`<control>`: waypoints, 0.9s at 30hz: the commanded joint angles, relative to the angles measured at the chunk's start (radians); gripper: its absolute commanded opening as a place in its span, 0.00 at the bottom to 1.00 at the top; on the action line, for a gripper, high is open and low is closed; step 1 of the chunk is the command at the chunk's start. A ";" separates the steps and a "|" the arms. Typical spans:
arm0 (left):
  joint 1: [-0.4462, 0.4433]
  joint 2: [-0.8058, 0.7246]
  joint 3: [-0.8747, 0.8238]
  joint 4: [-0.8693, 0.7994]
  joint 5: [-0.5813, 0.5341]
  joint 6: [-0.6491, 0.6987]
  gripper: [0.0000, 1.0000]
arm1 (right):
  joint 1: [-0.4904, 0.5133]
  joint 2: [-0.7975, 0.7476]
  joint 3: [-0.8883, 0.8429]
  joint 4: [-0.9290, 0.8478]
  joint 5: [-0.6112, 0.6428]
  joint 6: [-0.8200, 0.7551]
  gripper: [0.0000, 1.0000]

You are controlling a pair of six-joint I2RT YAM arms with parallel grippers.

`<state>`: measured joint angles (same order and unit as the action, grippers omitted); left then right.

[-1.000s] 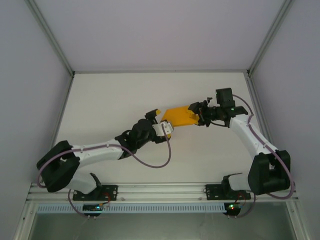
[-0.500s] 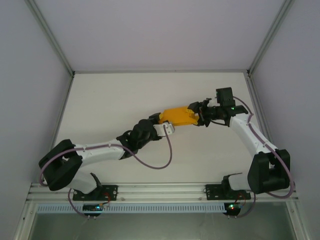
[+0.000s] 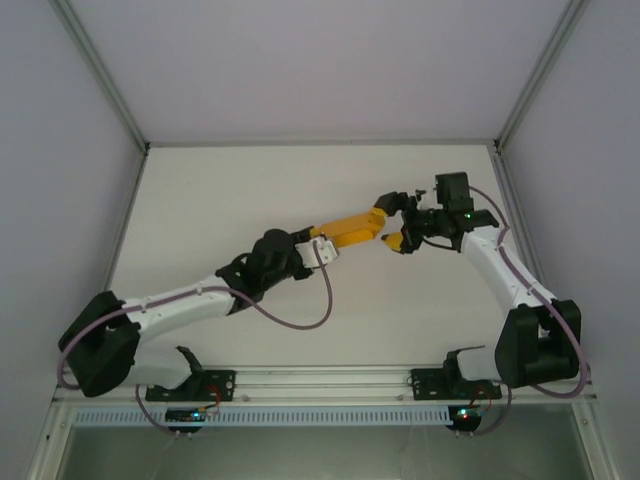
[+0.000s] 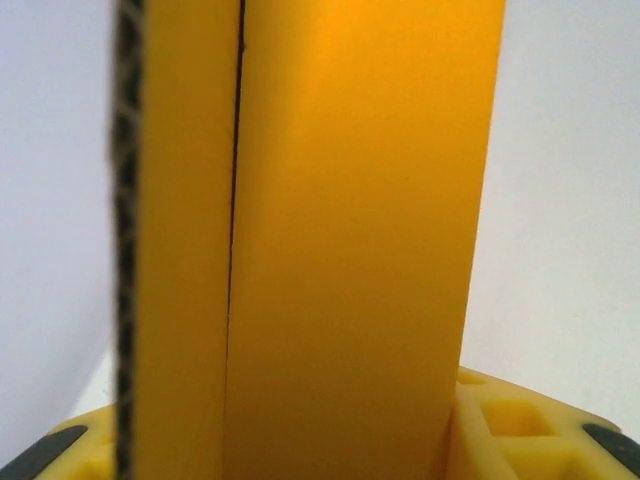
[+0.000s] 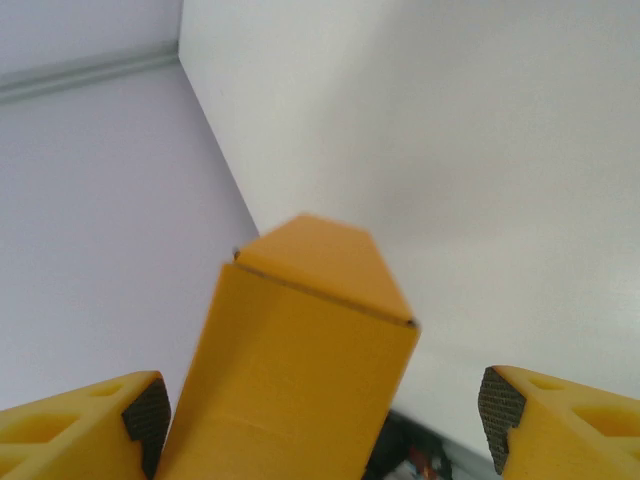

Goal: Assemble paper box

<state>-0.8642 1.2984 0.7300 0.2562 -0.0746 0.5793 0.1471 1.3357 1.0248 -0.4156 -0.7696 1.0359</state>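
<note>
The box (image 3: 350, 228) hangs tilted above the worktop (image 3: 250, 180), its near end pinched by the left fingers (image 4: 520, 430). The right fingers (image 5: 560, 420) stand spread around its far end. It is probably light, crushable card, so grip the flat faces gently.

A white table (image 3: 250, 190) lies flat inside a boxed enclosure. Pale lilac panels close it in: a back wall (image 3: 320, 60), a left wall (image 3: 45, 200) and a right wall (image 3: 600, 180). Slim metal struts (image 3: 100, 75) rise outward from the table's two far corners. A ribbed aluminium rail (image 3: 330, 382) spans the near edge, with a white slotted strip (image 3: 330, 415) just below it. In the right wrist view, white surface meets a lilac panel (image 5: 90, 250) along a straight edge, and a grey metal strip (image 5: 90, 72) crosses the upper left corner.
</note>
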 commanded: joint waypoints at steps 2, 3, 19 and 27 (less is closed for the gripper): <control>0.081 -0.071 0.093 -0.317 0.219 -0.074 0.38 | -0.011 -0.050 0.045 0.090 0.223 -0.268 0.99; 0.098 -0.071 0.112 -0.392 0.254 -0.064 0.38 | -0.010 -0.059 0.043 0.118 0.261 -0.344 0.99; 0.152 0.240 0.414 -0.930 0.308 0.119 0.33 | 0.182 -0.129 0.041 -0.103 0.308 -1.388 1.00; 0.195 0.369 0.530 -1.014 0.348 0.159 0.34 | 0.290 0.013 0.112 -0.231 0.415 -1.392 0.82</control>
<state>-0.6788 1.6428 1.2079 -0.6781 0.2340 0.6991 0.4141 1.3182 1.0794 -0.5613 -0.4023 -0.3229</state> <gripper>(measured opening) 0.426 0.840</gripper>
